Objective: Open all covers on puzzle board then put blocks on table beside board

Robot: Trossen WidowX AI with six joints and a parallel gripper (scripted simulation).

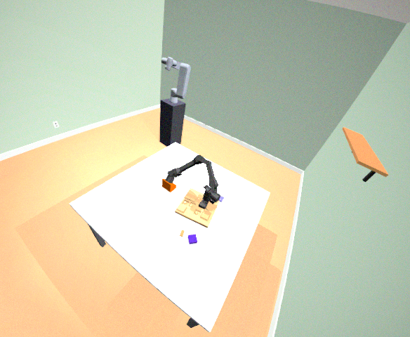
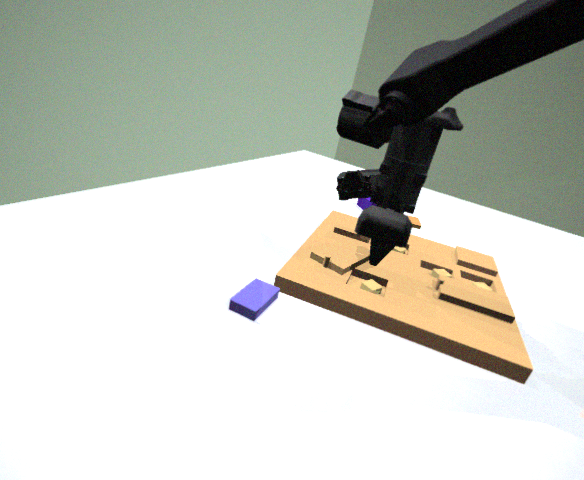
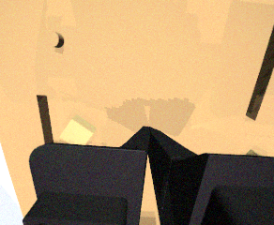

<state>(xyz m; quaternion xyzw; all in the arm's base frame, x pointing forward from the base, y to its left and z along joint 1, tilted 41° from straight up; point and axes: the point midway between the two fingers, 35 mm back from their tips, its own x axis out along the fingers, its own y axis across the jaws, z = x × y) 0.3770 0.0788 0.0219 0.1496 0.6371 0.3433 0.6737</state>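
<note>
Your puzzle board (image 2: 411, 315) lies on the white desk (image 2: 127, 361), pale blocks (image 2: 372, 285) in its wells. Your hand (image 2: 377, 258) points down over the board, fingers pressed together, holding nothing. A purple block (image 2: 253, 298) rests just beside the board's corner.

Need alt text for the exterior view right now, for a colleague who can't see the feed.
A black arm's shut, empty gripper points down over the middle of a wooden puzzle board on a white table. Pale blocks show in several uncovered wells. A flat purple block lies on the table beside the board's near left corner.
</note>
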